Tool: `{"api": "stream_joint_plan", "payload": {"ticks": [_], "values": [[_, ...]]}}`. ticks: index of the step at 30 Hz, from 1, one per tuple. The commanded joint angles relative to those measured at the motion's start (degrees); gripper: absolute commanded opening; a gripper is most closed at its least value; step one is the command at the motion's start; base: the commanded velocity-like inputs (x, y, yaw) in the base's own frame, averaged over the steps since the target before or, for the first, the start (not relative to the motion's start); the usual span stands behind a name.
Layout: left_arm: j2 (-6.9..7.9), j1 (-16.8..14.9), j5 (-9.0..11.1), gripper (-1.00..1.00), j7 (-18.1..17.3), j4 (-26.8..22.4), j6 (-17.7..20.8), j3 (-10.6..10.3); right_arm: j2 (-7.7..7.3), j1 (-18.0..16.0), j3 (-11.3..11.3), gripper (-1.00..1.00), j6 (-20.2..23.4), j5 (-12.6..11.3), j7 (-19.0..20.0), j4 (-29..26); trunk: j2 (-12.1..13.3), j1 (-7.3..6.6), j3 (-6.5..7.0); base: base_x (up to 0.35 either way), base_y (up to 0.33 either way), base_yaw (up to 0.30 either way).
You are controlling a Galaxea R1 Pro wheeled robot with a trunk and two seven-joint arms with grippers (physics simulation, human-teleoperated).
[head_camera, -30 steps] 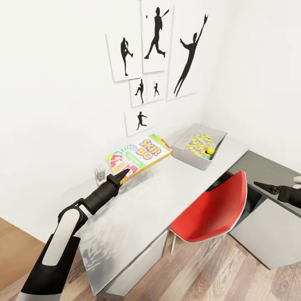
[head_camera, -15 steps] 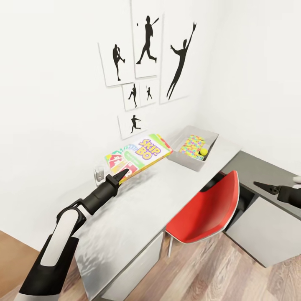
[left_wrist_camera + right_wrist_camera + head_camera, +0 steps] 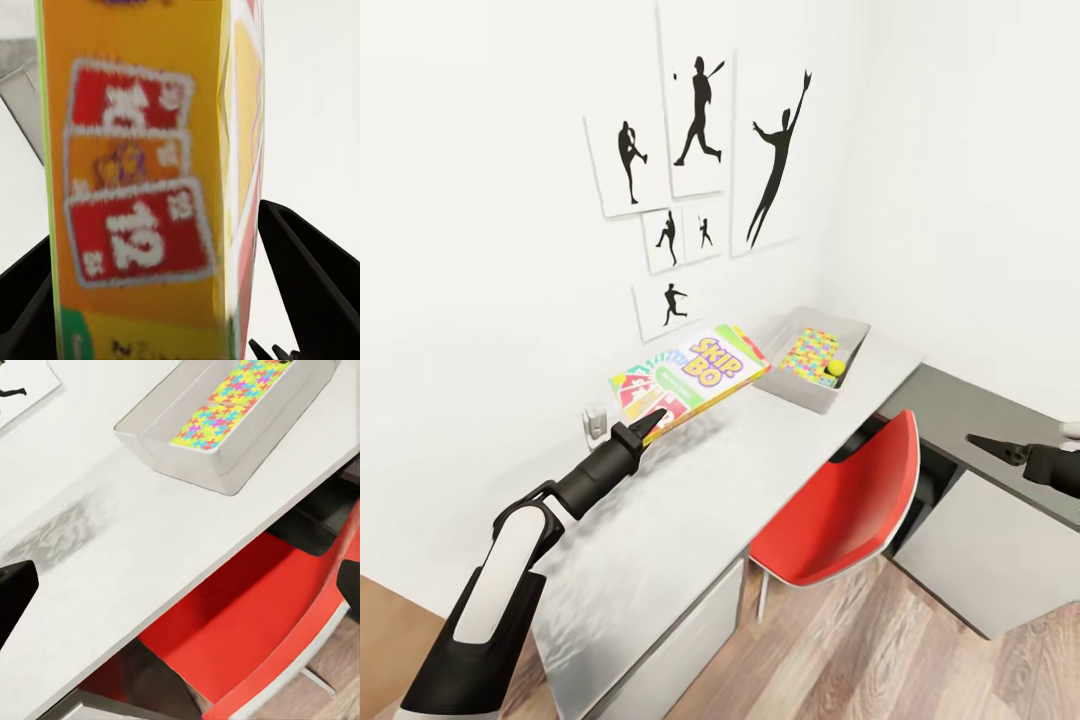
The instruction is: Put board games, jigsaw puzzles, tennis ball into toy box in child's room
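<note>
The left end effector is clamped on the near edge of the SKIP-BO board game and holds it in the air above the table, tilted, with its printed face up. In the left wrist view the yellow and red box stands between the two black fingers, which press on its two sides.

The toy box sits on the table near the far corner of the room, just beyond the held game and apart from it. Inside it lie two jigsaw puzzles, and the tennis ball rests beside the puzzles against the tray wall. The right wrist view shows the same grey tray with the coloured slabs in it.

The right end effector hangs at the right, over the lower dark cabinet top, well apart from the toy box; its fingers are wide apart.

A red chair stands pushed under the table edge. Black baseball silhouettes hang on the white wall.
</note>
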Motion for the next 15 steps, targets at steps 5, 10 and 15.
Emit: {"api": "stream_joint_plan", "payload": {"ticks": [5,10,15], "values": [[0.12,0.31,0.12,-1.00,-2.51,-0.01,0.14,0.08,0.00,-0.07,-0.05,1.00,0.40,0.34,0.42,-0.03,-0.11,0.04,0.34,0.000,0.000,-0.074],[0.64,1.25,0.06,-1.00,-7.34,-0.01,0.08,0.97,0.00,-0.02,-0.05,1.00,0.40,0.34,0.42,-0.03,-0.11,0.04,0.80,0.000,0.000,-0.073],[1.13,1.76,0.04,-1.00,-9.31,-0.01,0.06,1.80,0.00,-0.01,-0.05,1.00,0.40,0.34,0.42,-0.03,-0.11,0.04,1.25,0.000,0.000,-0.072]]}}
